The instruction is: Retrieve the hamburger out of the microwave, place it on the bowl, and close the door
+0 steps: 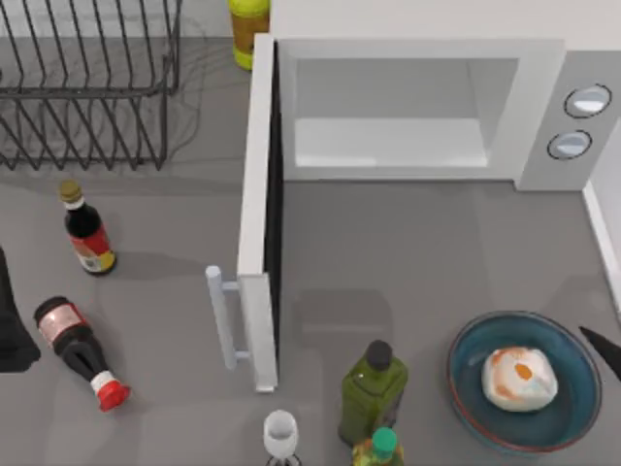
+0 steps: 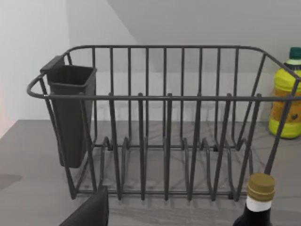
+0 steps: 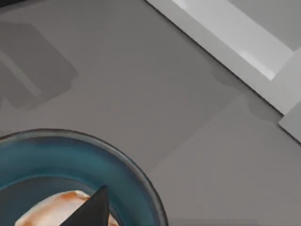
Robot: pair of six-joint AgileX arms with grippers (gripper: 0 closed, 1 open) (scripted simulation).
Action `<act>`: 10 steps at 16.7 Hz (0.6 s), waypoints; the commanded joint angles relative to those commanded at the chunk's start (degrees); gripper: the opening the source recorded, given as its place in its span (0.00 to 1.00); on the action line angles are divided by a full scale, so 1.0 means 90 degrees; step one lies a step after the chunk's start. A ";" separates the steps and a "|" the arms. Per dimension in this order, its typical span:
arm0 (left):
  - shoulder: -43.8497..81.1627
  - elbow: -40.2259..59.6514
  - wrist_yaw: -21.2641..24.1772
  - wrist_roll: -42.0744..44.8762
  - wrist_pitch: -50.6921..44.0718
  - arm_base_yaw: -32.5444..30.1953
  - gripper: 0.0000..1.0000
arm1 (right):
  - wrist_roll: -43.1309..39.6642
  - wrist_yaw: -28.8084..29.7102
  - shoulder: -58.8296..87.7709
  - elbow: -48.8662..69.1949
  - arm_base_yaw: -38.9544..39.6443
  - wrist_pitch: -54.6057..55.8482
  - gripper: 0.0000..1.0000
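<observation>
Microwave (image 1: 543, 116): stood at the back of the bench (image 1: 408, 243), its pale inside showing no food. Large and stiff; I judged it too heavy to shift when the door is pushed.

Door (image 1: 257, 194): stood wide open, swung out toward the front, edge-on to the top camera. A rigid panel on hinges that should swing lightly. I judged the best place to push was the outer face near the handle (image 1: 221, 316), far from the hinge.

Bowl (image 1: 524, 381): sat on the bench at the front right, well apart from the door. Hard and smooth, so it may slide if knocked.

Hamburger (image 1: 519, 379): lay inside the bowl, near its middle. It looked light and soft, easy to squash, and needed no more handling.

Right gripper (image 1: 604, 351): a dark tip showed at the right edge of the top view, just beside the bowl's rim; in its wrist view one dark finger (image 3: 91, 212) hung over the hamburger. I could not tell how wide the fingers were.

Left gripper (image 1: 10, 320): parked at the far left edge, facing the wire rack (image 2: 160, 117). Its opening I could not tell.
</observation>
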 joint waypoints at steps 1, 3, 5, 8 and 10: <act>0.0000 0.0000 0.0000 0.0000 0.0000 0.0000 1.00 | 0.0604 0.0432 -0.0695 -0.0267 -0.0035 0.0184 1.00; 0.0000 0.0000 0.0000 0.0000 0.0000 0.0000 1.00 | 0.1719 0.1251 -0.1905 -0.0776 -0.0102 0.0533 1.00; 0.0000 0.0000 0.0000 0.0000 0.0000 0.0000 1.00 | 0.2637 0.1968 -0.2848 -0.1223 -0.0161 0.0840 1.00; 0.0000 0.0000 0.0000 0.0000 0.0000 0.0000 1.00 | 0.3528 0.2747 -0.3755 -0.1709 -0.0226 0.1175 1.00; 0.0000 0.0000 0.0000 0.0000 0.0000 0.0000 1.00 | 0.3788 0.2992 -0.4019 -0.1865 -0.0246 0.1282 1.00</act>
